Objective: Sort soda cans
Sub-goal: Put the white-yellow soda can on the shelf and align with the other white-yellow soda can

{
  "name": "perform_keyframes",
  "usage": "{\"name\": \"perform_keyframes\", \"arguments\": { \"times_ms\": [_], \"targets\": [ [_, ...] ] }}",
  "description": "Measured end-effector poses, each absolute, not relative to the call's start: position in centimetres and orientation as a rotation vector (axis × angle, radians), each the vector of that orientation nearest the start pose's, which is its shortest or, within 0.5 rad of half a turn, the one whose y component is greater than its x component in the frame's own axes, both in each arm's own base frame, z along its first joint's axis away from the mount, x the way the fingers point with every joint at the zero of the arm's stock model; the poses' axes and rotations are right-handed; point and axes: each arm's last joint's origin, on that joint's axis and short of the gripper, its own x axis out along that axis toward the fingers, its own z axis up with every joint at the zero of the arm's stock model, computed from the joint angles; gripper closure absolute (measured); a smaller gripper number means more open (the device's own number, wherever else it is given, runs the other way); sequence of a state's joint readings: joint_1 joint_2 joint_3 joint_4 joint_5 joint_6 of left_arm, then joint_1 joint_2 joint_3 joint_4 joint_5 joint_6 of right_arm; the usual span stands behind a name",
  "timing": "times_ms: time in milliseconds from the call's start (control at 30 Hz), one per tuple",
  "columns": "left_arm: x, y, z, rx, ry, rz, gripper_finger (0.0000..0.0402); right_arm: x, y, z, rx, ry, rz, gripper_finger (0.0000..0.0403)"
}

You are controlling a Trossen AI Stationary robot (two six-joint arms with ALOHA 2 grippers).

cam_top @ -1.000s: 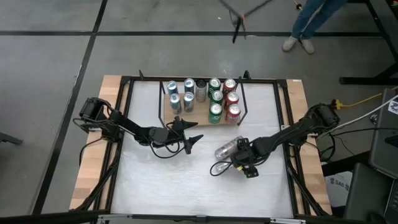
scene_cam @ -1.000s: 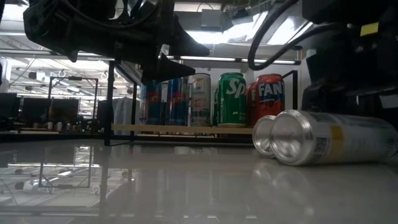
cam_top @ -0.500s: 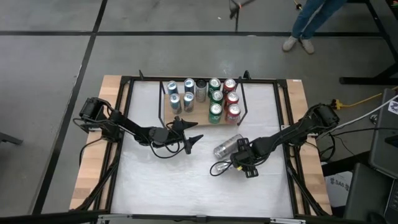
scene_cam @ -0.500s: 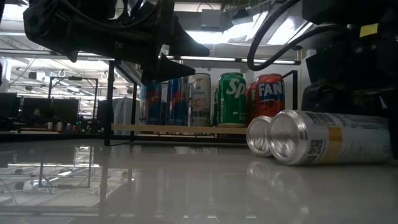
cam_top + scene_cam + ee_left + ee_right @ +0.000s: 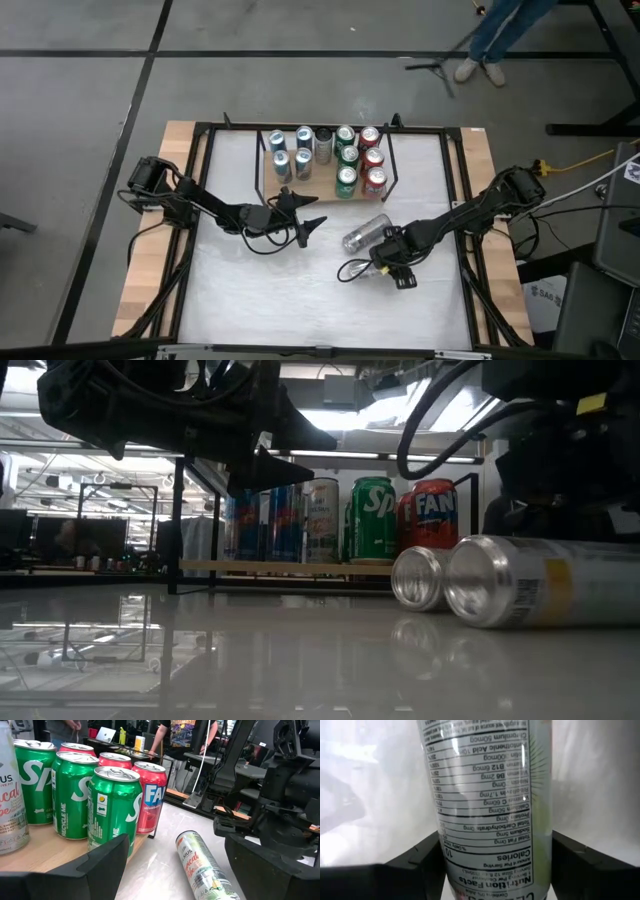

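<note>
Blue-and-silver [image 5: 278, 150], silver [image 5: 323, 143], green [image 5: 346, 160] and red cans [image 5: 372, 165] stand upright on a wooden board [image 5: 268, 190] inside a black wire frame at the table's far middle. Two slim silver cans lie on their sides on the white tabletop. One is free [image 5: 362, 235] [image 5: 200, 865] [image 5: 420, 577]. The other [image 5: 490, 820] [image 5: 540, 582] sits between the fingers of my right gripper [image 5: 388, 248], which hides it in the high view. My left gripper [image 5: 305, 225] [image 5: 177, 860] is open and empty, just near of the board. My right gripper has one finger on each side of the lying can's round body [image 5: 451, 865], close to one end, pinching it across its width. The fingers point almost straight down. The can lies on its side with its body on the tabletop [image 5: 540, 622].
The free silver can lies right beside the held one, on its far-left side. The wire frame's uprights [image 5: 390, 165] stand around the board. Bare white tabletop [image 5: 300, 290] lies toward the near edge. A person's legs [image 5: 500, 35] show on the floor beyond the table.
My right gripper has closed partway on the can between its fingers. The free can has shifted a little toward the table's far-left along the tabletop.
</note>
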State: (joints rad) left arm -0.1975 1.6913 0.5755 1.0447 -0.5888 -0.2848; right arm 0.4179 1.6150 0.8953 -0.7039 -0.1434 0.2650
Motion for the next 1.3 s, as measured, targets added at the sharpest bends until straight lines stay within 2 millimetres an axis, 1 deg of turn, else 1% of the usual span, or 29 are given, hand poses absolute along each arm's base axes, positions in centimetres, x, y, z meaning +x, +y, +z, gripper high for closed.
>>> {"name": "perform_keyframes", "arguments": {
  "times_ms": [233, 367, 633, 800, 967, 1067, 1300],
  "targets": [
    [30.2, -4.4, 16.5, -0.254, 0.010, 0.397, 0.0078, 25.2, 11.9, 16.8, 0.078, 1.457, 0.346, 0.0139],
    [30.2, -4.4, 16.5, -0.254, 0.010, 0.398, 0.0078, 25.5, 11.8, 17.4, 0.094, 1.464, 0.349, 0.0139],
    [30.2, -4.4, 16.5, -0.254, 0.010, 0.395, 0.0078, 26.5, 10.8, 18.4, 0.244, 1.477, 0.333, 0.0139],
    [30.3, -4.7, 16.5, -0.259, 0.023, 0.301, 0.0078, 27.0, 10.0, 19.3, 0.329, 1.500, 0.309, 0.0139],
    [30.3, -5.6, 16.5, -0.302, 0.042, 0.159, 0.0078, 27.5, 9.3, 20.2, 0.382, 1.502, 0.267, 0.0139],
    [30.1, -6.4, 16.5, -0.339, 0.050, 0.126, 0.0078, 28.0, 8.9, 20.9, 0.412, 1.484, 0.245, 0.0139],
    [29.6, -8.1, 15.6, -0.345, 0.145, 0.095, 0.0078, 29.3, 7.8, 22.6, 0.493, 1.425, 0.191, 0.0139]
  ]
}}
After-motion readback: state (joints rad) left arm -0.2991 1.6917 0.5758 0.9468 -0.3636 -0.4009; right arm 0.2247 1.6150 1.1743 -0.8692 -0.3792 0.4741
